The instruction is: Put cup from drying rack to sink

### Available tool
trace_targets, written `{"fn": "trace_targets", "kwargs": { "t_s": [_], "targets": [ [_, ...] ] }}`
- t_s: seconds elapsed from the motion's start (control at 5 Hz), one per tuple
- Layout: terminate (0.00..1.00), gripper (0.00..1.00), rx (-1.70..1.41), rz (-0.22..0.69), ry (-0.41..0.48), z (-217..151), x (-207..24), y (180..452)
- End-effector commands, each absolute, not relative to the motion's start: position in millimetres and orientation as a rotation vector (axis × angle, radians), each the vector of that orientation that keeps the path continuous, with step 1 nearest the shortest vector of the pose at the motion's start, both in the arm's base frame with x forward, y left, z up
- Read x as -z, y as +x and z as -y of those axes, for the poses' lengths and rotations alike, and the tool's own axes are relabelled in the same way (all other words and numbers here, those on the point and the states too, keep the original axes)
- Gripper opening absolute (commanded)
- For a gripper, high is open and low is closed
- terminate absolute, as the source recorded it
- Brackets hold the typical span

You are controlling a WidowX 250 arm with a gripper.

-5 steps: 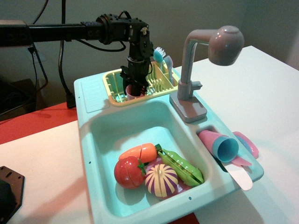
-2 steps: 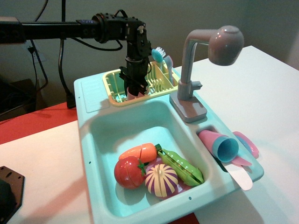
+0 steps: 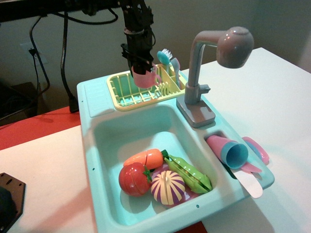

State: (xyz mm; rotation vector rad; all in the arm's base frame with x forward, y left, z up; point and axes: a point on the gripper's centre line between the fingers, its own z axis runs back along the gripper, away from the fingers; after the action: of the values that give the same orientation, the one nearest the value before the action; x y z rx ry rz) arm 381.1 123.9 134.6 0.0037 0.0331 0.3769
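The small pink cup (image 3: 145, 77) with its side handle hangs in the air above the pale yellow drying rack (image 3: 125, 93). My gripper (image 3: 139, 68) is shut on the cup's rim from above, at the back of the scene. The turquoise sink (image 3: 104, 141) lies in front of the rack and below it. Its basin holds toy food. The grey-mauve faucet (image 3: 219, 53) stands to the right of the rack.
In the basin lie a toy tomato (image 3: 134, 178), a carrot (image 3: 145, 158), a striped purple-yellow ball (image 3: 167, 187) and a green pea pod (image 3: 189, 173). A larger pink cup with blue inside (image 3: 228, 151) lies on the sink's right ledge. A blue brush (image 3: 166, 57) stands in the rack.
My gripper has risen straight up out of the drying rack with the pink cup in it. The cup was down inside the rack before and now hangs above it.
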Motion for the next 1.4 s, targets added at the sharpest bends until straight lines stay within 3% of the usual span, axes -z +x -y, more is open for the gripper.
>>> {"fn": "trace_targets", "kwargs": {
  "t_s": [0.0, 0.2, 0.6, 1.2],
  "targets": [
    [0.0, 0.0, -0.298, 0.103, 0.001, -98, -183, 381],
    [0.0, 0.0, -0.209, 0.096, -0.025, -56, -183, 371],
    [0.0, 0.0, -0.116, 0.056, -0.02, -17, -167, 346],
    [0.0, 0.0, -0.119, -0.002, 0.014, -12, -125, 340]
  ]
}}
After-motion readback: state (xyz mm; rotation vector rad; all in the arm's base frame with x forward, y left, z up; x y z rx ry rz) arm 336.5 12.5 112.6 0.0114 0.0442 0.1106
